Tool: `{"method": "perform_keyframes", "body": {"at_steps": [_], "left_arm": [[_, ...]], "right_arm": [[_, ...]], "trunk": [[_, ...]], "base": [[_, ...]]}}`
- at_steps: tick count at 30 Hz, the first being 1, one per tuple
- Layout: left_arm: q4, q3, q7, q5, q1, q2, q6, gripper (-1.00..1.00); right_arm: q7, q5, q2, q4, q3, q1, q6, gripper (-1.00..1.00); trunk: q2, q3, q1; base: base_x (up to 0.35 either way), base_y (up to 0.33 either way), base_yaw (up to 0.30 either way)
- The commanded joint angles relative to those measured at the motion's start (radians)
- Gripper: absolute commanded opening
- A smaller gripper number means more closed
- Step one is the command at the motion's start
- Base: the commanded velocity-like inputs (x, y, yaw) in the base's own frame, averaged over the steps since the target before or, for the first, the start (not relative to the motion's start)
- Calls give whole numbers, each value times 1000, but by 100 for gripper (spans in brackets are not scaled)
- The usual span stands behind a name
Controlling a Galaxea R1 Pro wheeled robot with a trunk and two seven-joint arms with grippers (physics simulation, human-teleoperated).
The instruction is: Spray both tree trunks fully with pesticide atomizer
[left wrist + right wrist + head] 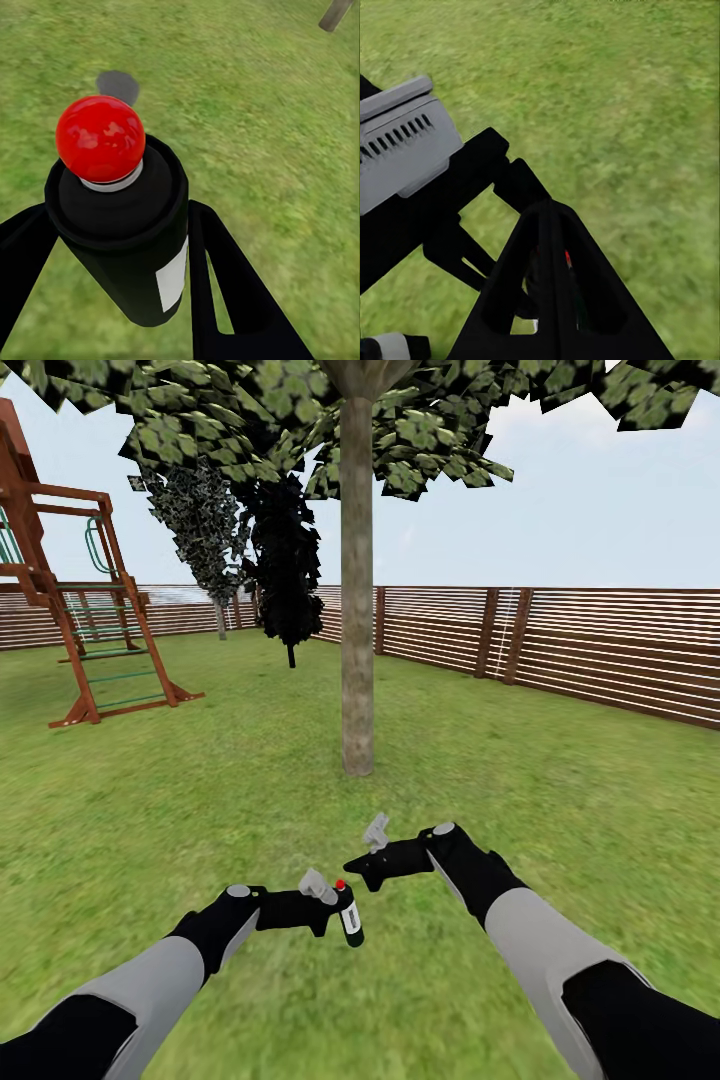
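Note:
My left gripper (345, 916) is shut on the pesticide atomizer (350, 922), a black bottle with a red top and white label, held upright low over the grass. In the left wrist view the atomizer (124, 232) sits between the two black fingers (225, 285). My right gripper (356, 872) hangs just beyond the bottle, shut on nothing; its fingers (547, 247) meet in a point. A tall grey-brown tree trunk (357, 660) rises straight ahead on the lawn, a few arm lengths off, under a light-green canopy (300, 420). A trunk (335, 13) also shows in a corner of the left wrist view.
A wooden playset (90, 620) stands at the left. A brown slat fence (600, 650) bounds the lawn behind and to the right. Dark cone-shaped trees (285, 570) stand near the fence behind the trunk. Open grass (560, 790) lies around the trunk.

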Motion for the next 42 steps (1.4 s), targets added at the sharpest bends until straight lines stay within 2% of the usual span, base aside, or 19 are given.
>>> {"method": "perform_keyframes", "body": {"at_steps": [1,6,25,27,28,30,42], "left_arm": [[0,0,3,-1,0,0,-2,-100],[0,-1,3,0,0,-1,-2,-100],[0,0,3,1,0,-4,-2,-100],[0,0,3,1,0,-4,-2,-100],[0,0,3,1,0,-4,-2,-100],[0,0,3,1,0,-4,-2,-100],[0,0,3,1,0,-4,-2,-100]], "right_arm": [[-3,0,3,0,1,0,0,-100],[-27,0,8,1,0,0,0,-100],[-28,0,10,24,3,4,-2,-100],[-28,0,10,24,34,5,-2,-100],[-28,-1,10,24,63,5,-2,-100],[-28,-2,10,24,86,5,-2,-100],[-28,-3,11,24,98,5,-2,-100]], "trunk": [[0,0,0],[0,0,0],[0,0,0],[0,0,0],[0,0,0],[0,0,0],[0,0,0]], "base": [[0,0,0],[0,0,0],[0,0,0],[0,0,0],[0,0,0],[0,0,0],[0,0,0]]}}
